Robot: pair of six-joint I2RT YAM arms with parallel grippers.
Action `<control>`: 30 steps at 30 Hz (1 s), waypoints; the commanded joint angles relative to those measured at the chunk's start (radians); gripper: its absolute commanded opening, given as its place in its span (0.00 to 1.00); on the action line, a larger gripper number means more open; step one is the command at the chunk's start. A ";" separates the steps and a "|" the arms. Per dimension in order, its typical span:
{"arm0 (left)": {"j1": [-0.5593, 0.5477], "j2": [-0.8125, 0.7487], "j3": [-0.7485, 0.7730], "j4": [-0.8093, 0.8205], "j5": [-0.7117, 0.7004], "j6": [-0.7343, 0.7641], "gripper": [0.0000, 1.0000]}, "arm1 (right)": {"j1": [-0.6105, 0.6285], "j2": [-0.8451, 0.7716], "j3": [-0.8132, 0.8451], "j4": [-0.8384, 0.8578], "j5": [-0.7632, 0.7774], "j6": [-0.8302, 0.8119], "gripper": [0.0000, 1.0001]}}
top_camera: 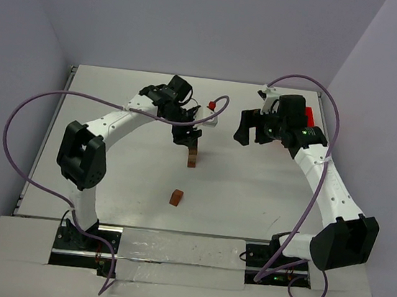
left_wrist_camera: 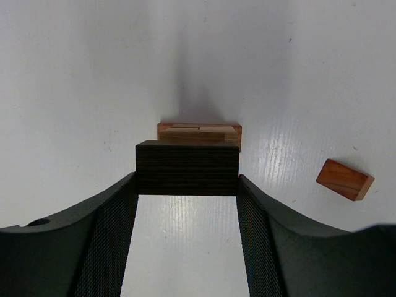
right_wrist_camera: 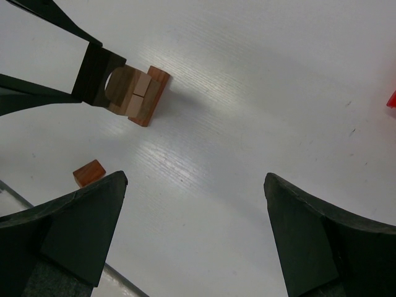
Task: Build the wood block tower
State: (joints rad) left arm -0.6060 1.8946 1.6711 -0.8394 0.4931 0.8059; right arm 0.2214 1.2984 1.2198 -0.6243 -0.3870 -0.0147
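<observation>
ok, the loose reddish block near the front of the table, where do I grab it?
Take the loose block across its short width, pinching the two long side faces, coming straight down. It lies flat on the table, skewed to the table's edges, so the wrist likely needs turning to match. The tower stands well apart, so there is room around it.

No readable text, label, brand, number or sign shows in any view.
</observation>
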 commanded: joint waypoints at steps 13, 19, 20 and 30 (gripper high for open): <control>0.000 0.020 0.049 -0.006 0.062 0.004 0.21 | -0.008 0.000 0.052 0.001 -0.017 0.013 1.00; 0.000 0.027 0.049 -0.011 0.062 0.009 0.23 | -0.008 -0.001 0.051 0.000 -0.018 0.013 1.00; 0.000 0.029 0.049 -0.012 0.063 0.009 0.23 | -0.008 -0.001 0.050 0.000 -0.018 0.013 1.00; 0.000 0.027 0.041 -0.014 0.064 0.010 0.26 | -0.010 0.004 0.053 0.000 -0.021 0.013 1.00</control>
State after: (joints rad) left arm -0.6060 1.9190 1.6764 -0.8458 0.5102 0.8051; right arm 0.2195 1.2991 1.2247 -0.6250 -0.3921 -0.0134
